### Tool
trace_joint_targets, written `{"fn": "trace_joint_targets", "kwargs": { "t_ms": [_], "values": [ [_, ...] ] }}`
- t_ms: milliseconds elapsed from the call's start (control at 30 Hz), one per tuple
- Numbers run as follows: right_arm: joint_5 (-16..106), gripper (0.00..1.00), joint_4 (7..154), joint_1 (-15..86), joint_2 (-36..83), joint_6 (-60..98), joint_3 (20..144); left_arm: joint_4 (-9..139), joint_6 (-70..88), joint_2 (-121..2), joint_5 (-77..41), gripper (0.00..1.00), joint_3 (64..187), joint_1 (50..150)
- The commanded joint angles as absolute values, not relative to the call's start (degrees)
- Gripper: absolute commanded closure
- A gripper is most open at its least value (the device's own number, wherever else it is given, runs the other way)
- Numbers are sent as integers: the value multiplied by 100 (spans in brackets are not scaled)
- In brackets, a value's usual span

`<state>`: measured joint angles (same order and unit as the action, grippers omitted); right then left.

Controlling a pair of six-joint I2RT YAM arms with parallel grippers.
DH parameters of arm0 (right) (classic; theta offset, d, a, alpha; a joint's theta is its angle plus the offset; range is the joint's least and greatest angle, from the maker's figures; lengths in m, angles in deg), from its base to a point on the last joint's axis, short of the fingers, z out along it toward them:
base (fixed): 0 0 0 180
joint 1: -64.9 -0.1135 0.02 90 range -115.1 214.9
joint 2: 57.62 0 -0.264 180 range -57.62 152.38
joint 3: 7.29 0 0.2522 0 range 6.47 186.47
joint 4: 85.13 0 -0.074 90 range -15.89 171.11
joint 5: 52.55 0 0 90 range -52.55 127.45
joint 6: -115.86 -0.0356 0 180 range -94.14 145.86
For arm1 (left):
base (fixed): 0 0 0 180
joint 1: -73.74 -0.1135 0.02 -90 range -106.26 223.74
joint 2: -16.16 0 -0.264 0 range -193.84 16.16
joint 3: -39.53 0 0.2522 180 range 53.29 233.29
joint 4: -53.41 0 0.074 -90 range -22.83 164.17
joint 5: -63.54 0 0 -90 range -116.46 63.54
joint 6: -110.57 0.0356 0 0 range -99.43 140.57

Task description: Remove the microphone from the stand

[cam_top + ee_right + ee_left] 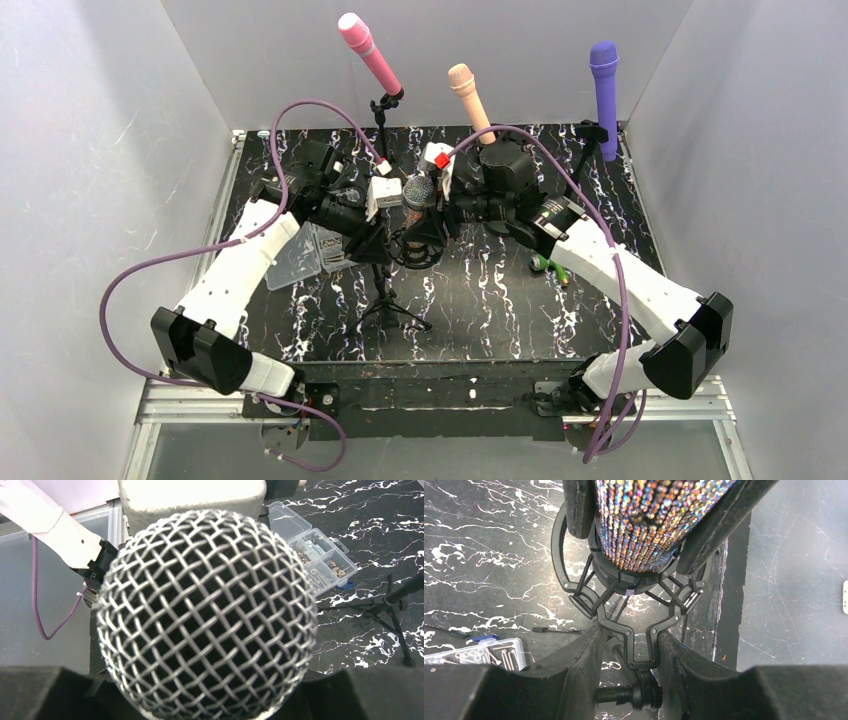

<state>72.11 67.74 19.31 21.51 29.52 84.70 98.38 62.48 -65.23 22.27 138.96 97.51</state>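
The microphone [418, 190] has a silver mesh head [207, 615] and a glittery body [649, 520]. It sits upright in a black shock mount [624, 587] on a black tripod stand [390, 300] at mid-table. My right gripper [445, 205] is shut on the microphone's body just below the head; its dark fingers [714, 525] flank the glitter body. My left gripper [629, 640] is shut on the two clip handles [639, 647] of the mount, one finger pressed on each side. In the top view the left gripper [375, 235] is just left of the mount [415, 245].
A pink microphone [370, 52], a peach one [470, 100] and a purple one [604, 85] stand on stands along the back. A clear parts box [300, 255] lies left of the stand. A small green object [548, 265] lies right of it. White walls enclose the table.
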Motion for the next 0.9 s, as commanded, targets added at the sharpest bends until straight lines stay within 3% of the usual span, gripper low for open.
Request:
{"fn": "trace_joint_targets", "kwargs": {
  "t_ms": [0,467,867],
  "values": [
    [7259,99,7133,1869,1998,2972,8712,10221,6206,-6435,1896,100,13723,10030],
    [6985,99,6924,1905,1931,2801,9114,10202,6509,-6263,770,100,13273,10420],
    [7067,99,6903,2093,1782,2684,9170,10188,6320,-6191,1111,100,13147,10411]
  ]
}}
